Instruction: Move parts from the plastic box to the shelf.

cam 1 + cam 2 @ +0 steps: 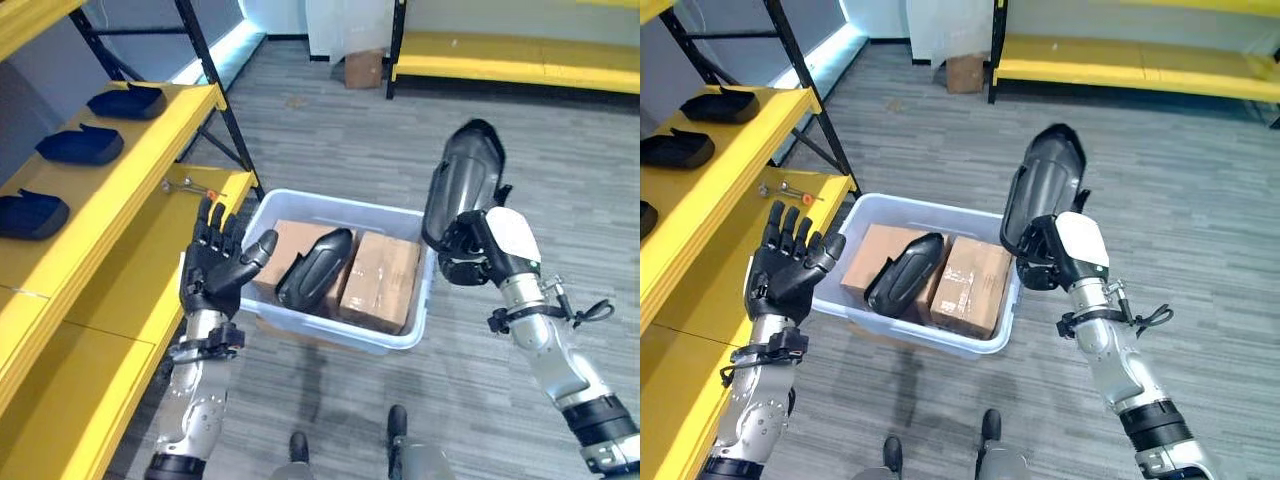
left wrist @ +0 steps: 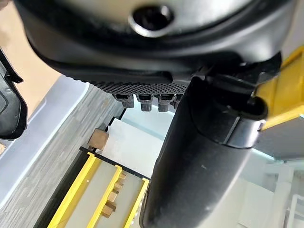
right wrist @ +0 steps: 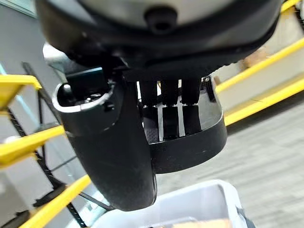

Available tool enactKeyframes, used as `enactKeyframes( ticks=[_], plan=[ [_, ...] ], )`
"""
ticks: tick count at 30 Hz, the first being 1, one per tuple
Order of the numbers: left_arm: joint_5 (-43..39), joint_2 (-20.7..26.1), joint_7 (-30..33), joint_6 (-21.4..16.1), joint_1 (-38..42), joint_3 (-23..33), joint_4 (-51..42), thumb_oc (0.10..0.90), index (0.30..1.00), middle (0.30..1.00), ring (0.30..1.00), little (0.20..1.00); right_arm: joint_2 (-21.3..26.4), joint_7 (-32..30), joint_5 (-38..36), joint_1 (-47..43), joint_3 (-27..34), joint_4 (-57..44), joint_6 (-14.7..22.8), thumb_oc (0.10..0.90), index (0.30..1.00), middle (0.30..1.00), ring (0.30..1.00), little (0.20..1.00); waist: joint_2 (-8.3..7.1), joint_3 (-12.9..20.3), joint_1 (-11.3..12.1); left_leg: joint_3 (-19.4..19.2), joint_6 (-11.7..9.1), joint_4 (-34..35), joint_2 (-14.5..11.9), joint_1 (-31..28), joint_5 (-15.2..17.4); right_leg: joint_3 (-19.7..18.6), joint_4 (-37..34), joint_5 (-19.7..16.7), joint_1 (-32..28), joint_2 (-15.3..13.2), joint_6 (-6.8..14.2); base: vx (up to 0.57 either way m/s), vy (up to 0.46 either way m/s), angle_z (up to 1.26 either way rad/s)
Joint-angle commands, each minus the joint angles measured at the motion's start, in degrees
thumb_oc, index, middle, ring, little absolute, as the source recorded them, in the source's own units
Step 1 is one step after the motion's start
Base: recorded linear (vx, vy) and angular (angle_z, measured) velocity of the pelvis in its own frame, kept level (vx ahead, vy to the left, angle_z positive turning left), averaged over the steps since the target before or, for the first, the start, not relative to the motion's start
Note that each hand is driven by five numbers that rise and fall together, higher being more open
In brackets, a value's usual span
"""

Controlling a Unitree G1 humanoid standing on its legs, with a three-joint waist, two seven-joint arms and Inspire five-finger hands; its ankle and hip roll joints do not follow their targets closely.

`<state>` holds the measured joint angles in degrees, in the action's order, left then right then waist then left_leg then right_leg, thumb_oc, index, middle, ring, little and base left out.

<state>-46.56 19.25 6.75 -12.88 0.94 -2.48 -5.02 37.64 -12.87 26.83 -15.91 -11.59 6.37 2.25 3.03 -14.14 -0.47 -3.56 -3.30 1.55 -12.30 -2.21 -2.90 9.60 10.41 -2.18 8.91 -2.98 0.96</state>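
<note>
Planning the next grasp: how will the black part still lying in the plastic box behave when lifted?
The black part looks like a rigid moulded shell, so probably stiff and light. It leans tilted on cardboard boxes, so it may slide. Its smooth curved surface could slip in a hand.

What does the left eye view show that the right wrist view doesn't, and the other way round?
Left eye view alone: the open left robot hand, brown cardboard boxes and a second black moulded part in the box. Right wrist view alone: the right robot hand fingers curled round the inside of the black moulded plastic part. Both share that part, the translucent plastic box and yellow shelf.
</note>
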Motion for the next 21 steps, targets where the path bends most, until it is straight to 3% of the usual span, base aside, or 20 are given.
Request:
enactKeyframes(
  ticks=[1,5,8,10,13,15,16,17,18,21],
  plan=[
    [2.03,2.58,-1.47,-3.42,-0.96,-1.50,-4.06,0.900,1.000,1.000,1.000,1.000,1.11,-4.53,0.05,-8.34,-2.13,-6.41,5.53,0.400,0.300,0.300,0.300,0.300,-1.00,8.51,2.46,5.34,-5.47,-1.79,-6.61,1.08,-15.10,-1.25,2.79,6.56,-3.91,-1.17,2.80,-0.09,-0.248,0.67],
    [2.54,2.83,-1.21,-2.80,-1.74,-1.80,-4.15,0.900,1.000,1.000,1.000,1.000,1.48,-4.48,-0.12,-10.09,-3.46,-7.70,5.93,0.400,0.300,0.300,0.300,0.300,-0.06,5.28,3.77,6.47,-6.89,0.21,-7.77,5.03,-21.63,3.07,3.58,7.31,-3.44,-1.79,1.89,-0.15,-0.119,0.46],
    [2.68,2.94,-1.08,-2.67,-1.22,-2.17,-3.18,0.900,1.000,1.000,1.000,1.000,1.77,-4.53,0.07,-9.53,-3.07,-8.31,5.67,0.400,0.300,0.300,0.300,0.300,-0.23,4.07,3.48,4.19,-6.75,0.99,-6.93,7.71,-23.14,5.27,3.25,6.91,-2.88,-3.46,1.68,-0.13,-0.011,0.92],
    [2.28,2.99,-1.43,-2.72,-0.28,-2.92,-1.04,0.900,1.000,1.000,1.000,1.000,2.33,-4.87,0.63,-7.61,-1.39,-9.45,5.44,0.400,0.300,0.300,0.300,0.300,-1.34,3.18,2.40,-1.96,-5.77,-3.62,-7.37,8.14,-19.21,7.33,2.24,5.46,-2.86,-5.80,1.91,-0.18,-0.047,0.75],
    [1.56,2.78,-1.60,-3.09,1.79,-4.13,0.11,0.900,1.000,1.000,1.000,1.000,2.20,-5.76,0.47,-4.65,0.45,-10.24,4.88,0.400,0.300,0.300,0.300,0.300,-2.12,2.47,1.19,-5.24,-4.51,-9.55,-7.79,6.72,-11.11,9.64,1.29,3.77,-3.20,-9.11,2.75,-0.11,0.060,0.88],
    [0.45,2.51,-1.59,-3.33,2.63,-4.04,1.47,0.900,1.000,1.000,1.000,1.000,1.98,-6.26,0.38,-3.10,1.50,-10.79,4.68,0.400,0.300,0.300,0.300,0.300,-2.23,3.04,0.66,-7.05,-4.36,-8.84,-8.47,4.36,-8.57,10.99,1.59,3.39,-3.38,-10.68,3.38,0.01,0.187,0.74],
    [-0.20,2.32,-1.61,-3.26,3.31,-4.36,2.44,0.900,1.000,1.000,1.000,1.000,1.60,-6.50,0.22,-1.67,2.51,-10.90,4.34,0.400,0.300,0.300,0.300,0.300,-2.04,3.40,0.15,-8.71,-4.59,-6.33,-8.89,3.32,-9.11,12.31,1.79,3.14,-3.94,-11.76,4.08,0.15,0.318,0.93],
    [-0.75,1.80,-1.71,-3.00,3.92,-4.68,4.94,0.900,1.000,1.000,1.000,1.000,1.34,-6.14,0.06,0.53,3.74,-10.87,4.02,0.400,0.300,0.300,0.300,0.300,-1.96,4.43,-0.67,-10.76,-4.69,-2.87,-7.63,2.03,-4.54,12.84,1.62,3.25,-5.24,-13.22,5.96,0.17,0.453,1.38],
    [-0.21,1.93,-1.36,-3.16,4.75,-4.86,5.65,0.900,1.000,1.000,1.000,1.000,0.75,-5.82,-0.11,1.16,3.76,-10.86,3.71,0.400,0.300,0.300,0.300,0.300,-2.38,4.70,-0.32,-10.46,-3.49,-3.32,-5.38,2.91,-3.58,13.82,-0.73,0.22,-6.14,-14.91,6.52,0.19,0.442,1.39],
    [0.30,2.38,-1.61,-3.11,4.15,-4.56,5.51,0.900,1.000,1.000,1.000,1.000,0.13,-5.36,-0.44,2.06,4.42,-11.13,3.74,0.400,0.300,0.300,0.300,0.300,-3.40,4.84,0.20,-10.52,-2.75,-4.00,-3.27,3.11,-1.71,14.00,-3.15,-2.07,-7.69,-16.71,7.76,0.11,0.266,0.37]
  ],
)
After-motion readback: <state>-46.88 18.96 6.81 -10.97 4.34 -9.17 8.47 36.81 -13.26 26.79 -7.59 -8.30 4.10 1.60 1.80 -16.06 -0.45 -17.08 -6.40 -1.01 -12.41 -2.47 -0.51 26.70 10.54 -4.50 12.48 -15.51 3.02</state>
